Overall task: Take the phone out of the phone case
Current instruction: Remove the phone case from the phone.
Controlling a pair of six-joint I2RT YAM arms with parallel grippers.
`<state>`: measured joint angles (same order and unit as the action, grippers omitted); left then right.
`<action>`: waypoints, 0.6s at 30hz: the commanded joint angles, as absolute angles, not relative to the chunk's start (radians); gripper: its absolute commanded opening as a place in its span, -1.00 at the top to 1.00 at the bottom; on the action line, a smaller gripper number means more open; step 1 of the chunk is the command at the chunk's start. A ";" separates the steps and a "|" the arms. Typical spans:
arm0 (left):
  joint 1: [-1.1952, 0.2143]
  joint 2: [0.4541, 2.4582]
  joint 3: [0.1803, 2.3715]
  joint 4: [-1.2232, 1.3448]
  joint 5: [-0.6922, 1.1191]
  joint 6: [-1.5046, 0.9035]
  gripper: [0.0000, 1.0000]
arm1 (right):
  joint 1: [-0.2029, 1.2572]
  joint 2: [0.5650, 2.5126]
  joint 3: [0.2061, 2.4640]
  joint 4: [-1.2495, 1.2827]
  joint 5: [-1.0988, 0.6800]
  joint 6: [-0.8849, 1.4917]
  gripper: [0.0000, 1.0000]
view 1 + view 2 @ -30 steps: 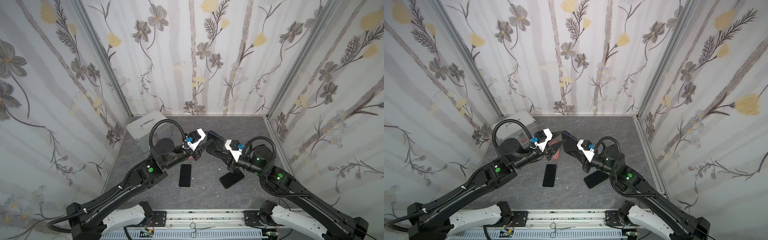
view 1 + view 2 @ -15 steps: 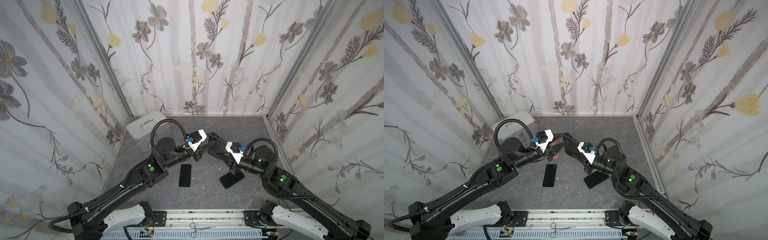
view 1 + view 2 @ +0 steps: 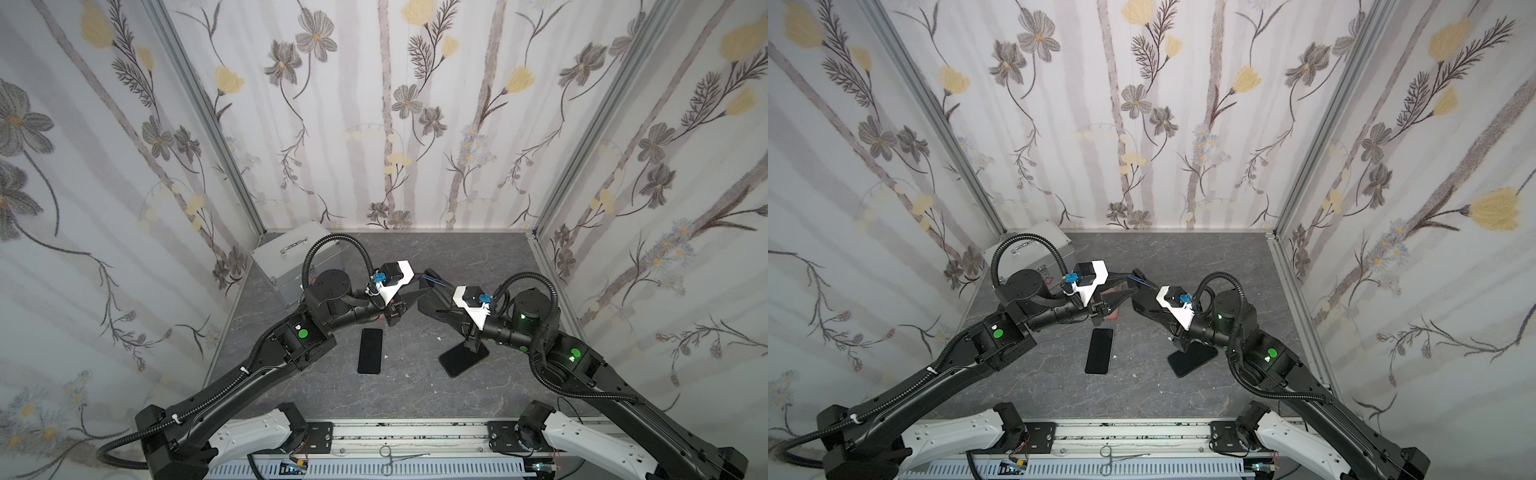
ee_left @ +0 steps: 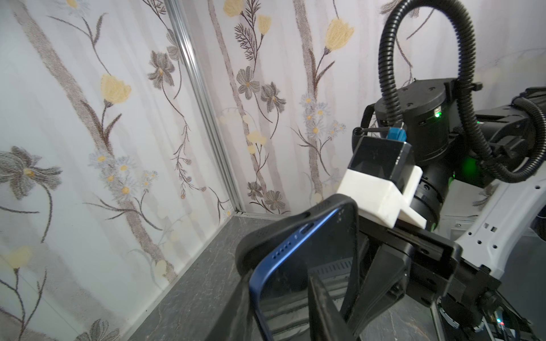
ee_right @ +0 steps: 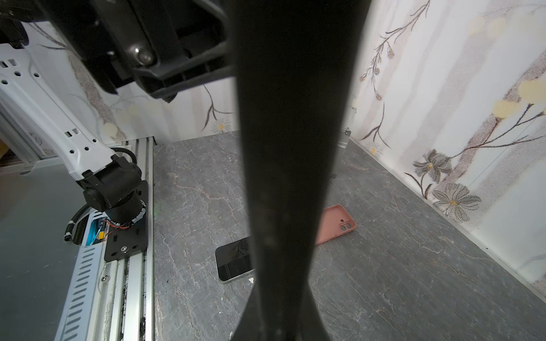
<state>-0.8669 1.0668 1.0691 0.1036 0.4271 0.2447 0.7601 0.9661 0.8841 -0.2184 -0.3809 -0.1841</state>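
A blue phone [image 4: 298,265] in a black phone case [image 4: 295,214] hangs above the table between both arms; both top views show it [image 3: 434,283] [image 3: 1143,282]. The phone's port end stands out of the case rim at one corner. My left gripper [image 4: 280,319] [image 3: 417,295] is part open around the phone, with one finger [image 4: 322,307] across the screen. My right gripper [image 3: 441,308] [image 3: 1150,309] is shut on the case from the opposite side. In the right wrist view the case [image 5: 295,147] fills the middle as a dark band.
On the table lie a bare black phone [image 3: 370,351] [image 5: 235,259], a black flat case [image 3: 463,359] and a pink case [image 5: 336,224]. A silver box [image 3: 299,257] stands at the back left. Forceps [image 3: 399,459] rest on the front rail.
My right gripper has drawn the case slightly to the right and toward the front. The left gripper has sunk a little and turned, still part open around the phone.
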 commanded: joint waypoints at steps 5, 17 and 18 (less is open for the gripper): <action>-0.853 1.097 1.075 -0.028 0.733 0.214 0.29 | 0.752 0.985 0.925 -0.090 -0.541 -0.241 1.00; -0.830 1.103 1.098 -0.003 0.897 0.164 0.71 | 0.703 0.952 0.859 0.118 -0.701 -0.098 1.00; -0.832 1.102 1.101 0.002 0.895 0.161 0.80 | 0.703 0.955 0.853 0.129 -0.706 -0.093 1.00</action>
